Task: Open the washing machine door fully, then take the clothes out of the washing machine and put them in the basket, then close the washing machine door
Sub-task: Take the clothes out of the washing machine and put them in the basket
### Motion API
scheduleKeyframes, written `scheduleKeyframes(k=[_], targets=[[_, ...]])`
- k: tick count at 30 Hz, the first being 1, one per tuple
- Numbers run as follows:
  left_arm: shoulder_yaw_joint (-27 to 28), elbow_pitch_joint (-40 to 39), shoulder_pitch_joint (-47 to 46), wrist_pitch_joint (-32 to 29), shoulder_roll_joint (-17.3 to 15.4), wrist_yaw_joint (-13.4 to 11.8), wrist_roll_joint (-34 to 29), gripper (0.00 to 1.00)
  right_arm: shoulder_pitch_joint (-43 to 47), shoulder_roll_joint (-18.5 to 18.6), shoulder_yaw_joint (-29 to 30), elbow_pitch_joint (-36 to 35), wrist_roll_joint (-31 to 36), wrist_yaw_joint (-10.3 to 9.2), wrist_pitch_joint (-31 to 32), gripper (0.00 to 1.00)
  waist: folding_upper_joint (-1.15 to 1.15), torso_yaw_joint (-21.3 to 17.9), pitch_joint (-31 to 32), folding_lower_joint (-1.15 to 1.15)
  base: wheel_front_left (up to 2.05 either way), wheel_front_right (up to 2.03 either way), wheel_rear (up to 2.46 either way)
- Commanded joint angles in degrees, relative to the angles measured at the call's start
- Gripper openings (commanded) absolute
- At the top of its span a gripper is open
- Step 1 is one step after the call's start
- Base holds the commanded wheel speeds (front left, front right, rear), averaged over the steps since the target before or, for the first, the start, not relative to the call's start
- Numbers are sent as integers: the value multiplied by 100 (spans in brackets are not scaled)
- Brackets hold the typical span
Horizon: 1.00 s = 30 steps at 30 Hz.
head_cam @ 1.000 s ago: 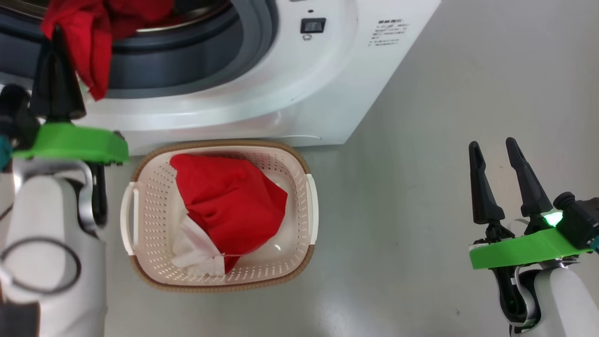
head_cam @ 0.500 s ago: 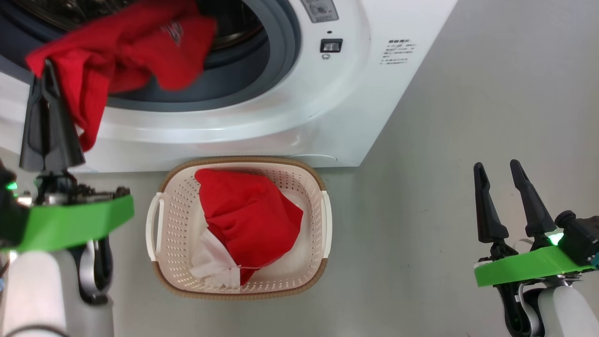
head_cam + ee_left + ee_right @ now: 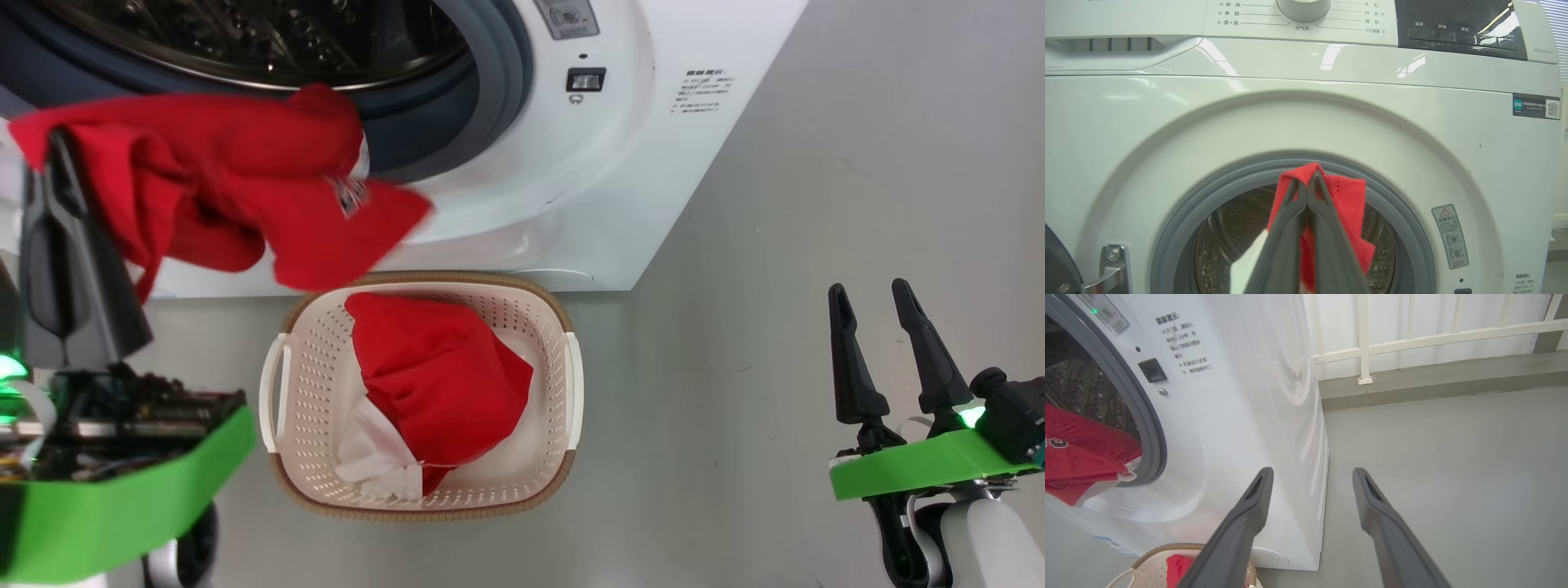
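Left pincer (image 3: 1306, 184) clenched on a red garment (image 3: 245, 204): fingertips pinched together through a fold of soft cloth. The rest droops in front of the washing machine (image 3: 588, 204) opening, its lower edge over the basket (image 3: 314, 384) far rim in the head view. Right pincer (image 3: 867, 288) released, fingers spread, holding nothing, well right of the machine over grey floor (image 3: 775, 245).

Materials: glossy white casing, grey rubber gasket (image 3: 500, 73), perforated steel drum (image 3: 269, 41). Basket is cream perforated plastic with rounded corners and a brown woven-look rim. A second red garment (image 3: 437, 384) with white trim lies in it.

Left wrist view adds the control dial (image 3: 1303, 6) and dark display panel (image 3: 1457, 24). Right wrist view adds the machine's side wall and a white railing (image 3: 1363, 343).
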<state>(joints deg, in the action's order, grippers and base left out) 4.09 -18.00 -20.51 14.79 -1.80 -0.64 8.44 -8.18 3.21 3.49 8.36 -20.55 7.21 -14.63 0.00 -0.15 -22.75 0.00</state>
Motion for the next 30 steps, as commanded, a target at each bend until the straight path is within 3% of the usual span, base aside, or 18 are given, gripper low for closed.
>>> scheduleKeyframes(k=[1, 14, 30], targets=[[115, -204, 122, 21, -109, -43, 30, 0, 60, 56, -98, -133, 49, 28, -37, 100, 0, 0, -7, 0, 0, 0, 0], [-416, 1301, 494, 21, -109, -45, 369, 0, 22, 46, -162, -170, 44, 28, -37, 100, 0, -76, -208, 0, 0, 0, 0], [-905, 4063, -212, 21, -108, 446, 324, 0, -244, 5, -200, -290, 45, 28, -37, 100, 0, -229, -1038, 0, 0, 0, 0]])
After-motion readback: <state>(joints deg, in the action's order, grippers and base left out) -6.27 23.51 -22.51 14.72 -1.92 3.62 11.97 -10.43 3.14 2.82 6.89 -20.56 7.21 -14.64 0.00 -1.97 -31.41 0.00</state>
